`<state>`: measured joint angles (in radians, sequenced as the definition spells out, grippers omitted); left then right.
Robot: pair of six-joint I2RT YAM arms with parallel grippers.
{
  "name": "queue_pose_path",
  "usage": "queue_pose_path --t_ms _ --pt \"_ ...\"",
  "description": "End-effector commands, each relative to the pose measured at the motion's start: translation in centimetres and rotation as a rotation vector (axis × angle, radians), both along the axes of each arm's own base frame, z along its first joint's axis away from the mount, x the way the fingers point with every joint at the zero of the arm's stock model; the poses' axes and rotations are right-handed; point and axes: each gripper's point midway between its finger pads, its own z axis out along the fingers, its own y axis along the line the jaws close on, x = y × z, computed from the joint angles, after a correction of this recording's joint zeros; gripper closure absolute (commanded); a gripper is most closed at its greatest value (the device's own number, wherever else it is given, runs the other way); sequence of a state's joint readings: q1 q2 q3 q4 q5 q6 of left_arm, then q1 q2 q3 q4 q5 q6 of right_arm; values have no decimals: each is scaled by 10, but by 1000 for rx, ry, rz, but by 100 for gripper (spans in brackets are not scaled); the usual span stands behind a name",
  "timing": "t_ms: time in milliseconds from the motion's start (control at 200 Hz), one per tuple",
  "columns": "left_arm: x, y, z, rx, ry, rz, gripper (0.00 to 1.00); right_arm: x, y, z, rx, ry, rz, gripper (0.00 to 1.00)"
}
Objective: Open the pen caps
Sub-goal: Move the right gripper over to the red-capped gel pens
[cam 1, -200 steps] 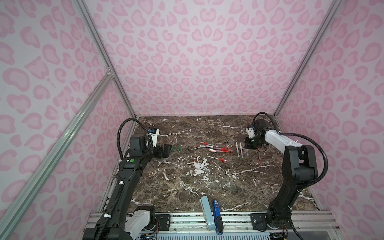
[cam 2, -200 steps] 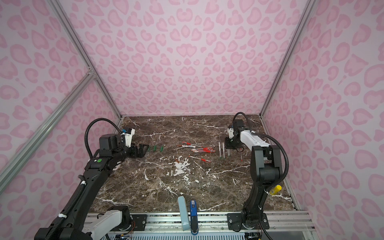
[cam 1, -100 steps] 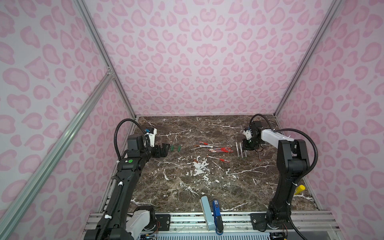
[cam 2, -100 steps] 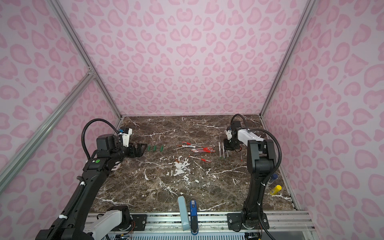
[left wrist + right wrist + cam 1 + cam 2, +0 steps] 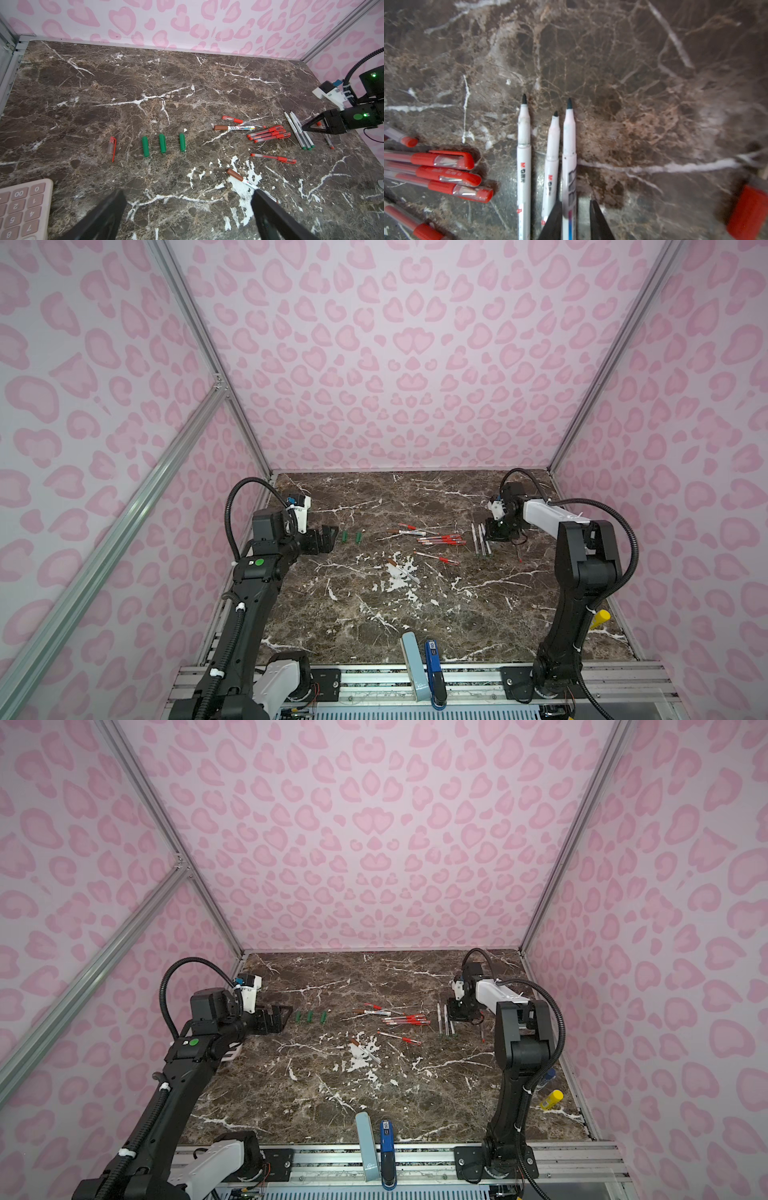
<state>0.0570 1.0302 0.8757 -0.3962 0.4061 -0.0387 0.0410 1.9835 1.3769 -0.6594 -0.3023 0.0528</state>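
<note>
Right wrist: white markers (image 5: 523, 166) uncapped | left wrist: calculator (image 5: 20, 207)

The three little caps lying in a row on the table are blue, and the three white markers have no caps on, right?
Almost. The three caps in a row on the table are green, not blue; the left wrist view shows this plainly. The rest is right: the three white markers have no caps on, and their dark tips are bare in the right wrist view.
</note>
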Motion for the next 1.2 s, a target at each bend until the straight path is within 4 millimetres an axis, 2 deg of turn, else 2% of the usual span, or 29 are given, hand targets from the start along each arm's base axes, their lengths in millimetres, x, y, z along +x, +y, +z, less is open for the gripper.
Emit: queue_pose_path --t_ms 0,155,255,345,440,540,745,965,1195 --pt "3 2 9 -3 -25 8 2 -5 1 11 2 -2 1 74" --pt "1 1 6 -14 -26 1 2 -9 2 36 7 -43 -4 74" --pt "3 3 10 -16 -32 12 2 -15 13 55 15 -88 21 72" --pt "2 0 8 -24 -38 0 2 -21 23 64 10 -101 45 72" --pt "3 4 9 -23 -27 17 2 -29 43 76 25 -122 91 71" --pt "3 2 12 -34 -40 11 2 -36 73 85 46 -167 192 62" --pt "4 3 13 -35 -34 15 2 -47 119 79 52 -135 328 59" --pt "4 5 12 -31 -30 21 2 -56 169 59 76 -80 387 58" --pt "4 4 12 -35 -31 18 2 -49 211 25 124 -27 392 55"
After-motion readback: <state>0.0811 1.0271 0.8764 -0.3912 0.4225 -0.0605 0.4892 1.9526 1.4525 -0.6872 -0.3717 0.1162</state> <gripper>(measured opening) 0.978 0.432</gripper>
